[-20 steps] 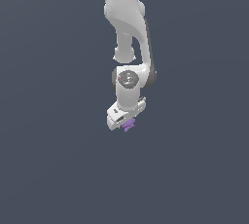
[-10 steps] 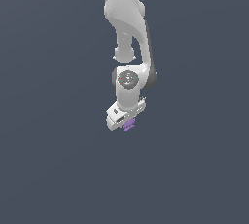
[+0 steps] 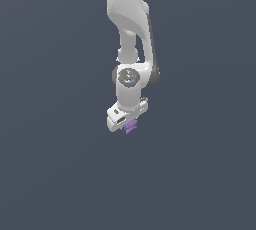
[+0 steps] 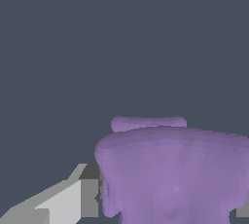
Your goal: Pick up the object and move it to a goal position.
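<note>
The object [image 3: 131, 126] is a small purple lumpy shape held at the tip of the white arm, in the middle of the exterior view. My gripper [image 3: 128, 124] points down and is shut on it, and most of the object is hidden behind the hand. In the wrist view the object [image 4: 170, 174] fills the near part of the picture. One grey finger [image 4: 63, 203] presses against its side, and a sliver of the other finger [image 4: 243, 212] shows at the picture's edge.
Only a plain dark grey-blue surface [image 3: 60, 174] shows around and beyond the arm in both views. No other objects, containers or edges are in view.
</note>
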You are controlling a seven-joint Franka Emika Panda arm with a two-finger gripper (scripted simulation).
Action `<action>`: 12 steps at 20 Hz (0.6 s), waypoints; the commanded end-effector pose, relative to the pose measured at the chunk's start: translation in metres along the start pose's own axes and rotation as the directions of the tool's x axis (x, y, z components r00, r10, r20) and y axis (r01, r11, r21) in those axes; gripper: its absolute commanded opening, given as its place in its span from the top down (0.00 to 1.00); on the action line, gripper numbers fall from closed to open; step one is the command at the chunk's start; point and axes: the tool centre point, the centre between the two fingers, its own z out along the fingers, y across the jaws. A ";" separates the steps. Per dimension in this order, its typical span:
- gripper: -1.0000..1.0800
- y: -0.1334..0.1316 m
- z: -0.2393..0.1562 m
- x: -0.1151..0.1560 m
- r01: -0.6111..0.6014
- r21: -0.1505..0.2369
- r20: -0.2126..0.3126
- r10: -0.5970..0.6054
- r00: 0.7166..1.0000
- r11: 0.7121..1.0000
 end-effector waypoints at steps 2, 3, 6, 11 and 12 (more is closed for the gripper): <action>1.00 0.009 -0.018 -0.008 -0.001 -0.001 -0.001 0.001 1.000 1.000; 1.00 0.012 -0.025 -0.011 -0.001 -0.001 -0.001 0.001 1.000 1.000; 1.00 0.023 -0.049 -0.021 0.000 -0.001 -0.001 0.000 1.000 1.000; 1.00 0.046 -0.099 -0.041 0.000 0.000 -0.001 0.000 1.000 1.000; 1.00 0.051 -0.110 -0.046 0.000 0.000 -0.001 0.000 1.000 1.000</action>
